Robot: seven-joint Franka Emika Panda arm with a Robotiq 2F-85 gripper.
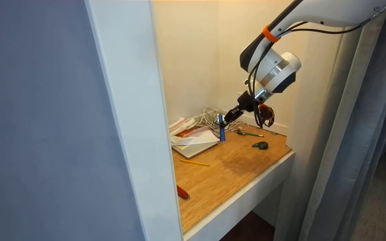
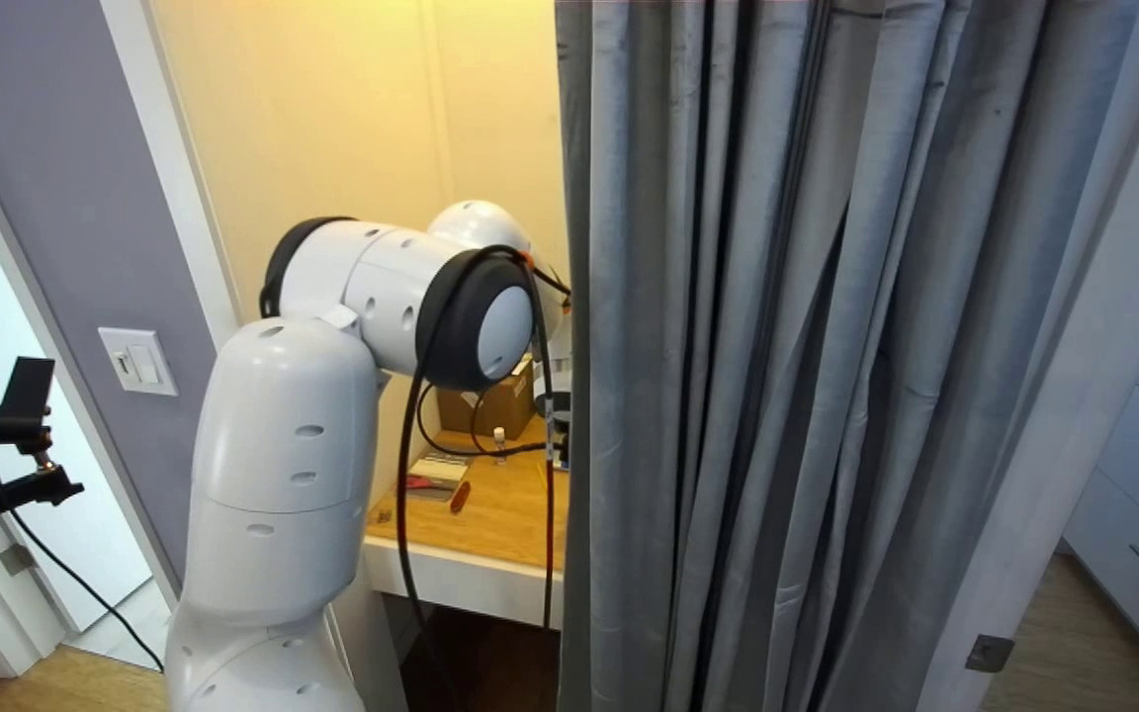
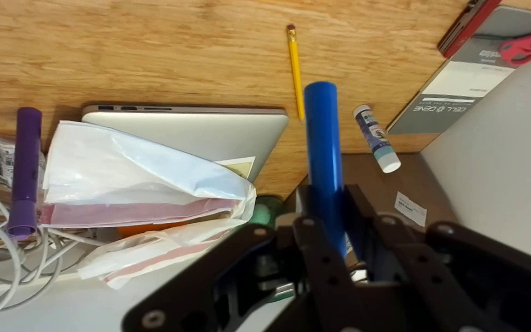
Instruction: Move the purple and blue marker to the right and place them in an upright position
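Two markers show in my wrist view. The blue marker (image 3: 322,133) is a smooth, glossy barrel with a flat round end, and it runs between my fingers (image 3: 356,207) and out past their tips. The purple marker (image 3: 26,157) is dark along most of its length and a shade lighter toward its narrower end; it looks upright, just beside the laptop (image 3: 210,127) and well apart from my fingers.

My gripper (image 3: 328,191) is parted only by the thickness of the blue barrel, one fingertip on each side, pinching it. In an exterior view I see the blue marker nearly upright at my tips; whether its foot meets the wooden desktop (image 3: 155,46) I cannot tell.

On the wood, white plastic envelopes (image 3: 90,161) cover part of the laptop, a tangle of white cables (image 3: 12,258) lies beside them, and a yellow pencil (image 3: 296,71) lies near one corner of the laptop. Past the pencil I see a glue stick (image 3: 376,138), a gray booklet (image 3: 470,78) with red scissors (image 3: 521,48) on it, and a cardboard box (image 2: 510,410). In an exterior view a green pencil (image 1: 251,134) and a small dark green item (image 1: 261,145) are on the wood too. Pale walls (image 1: 189,60) rise around the desktop, and a gray curtain (image 2: 777,396) hangs beside my white arm (image 2: 283,435).
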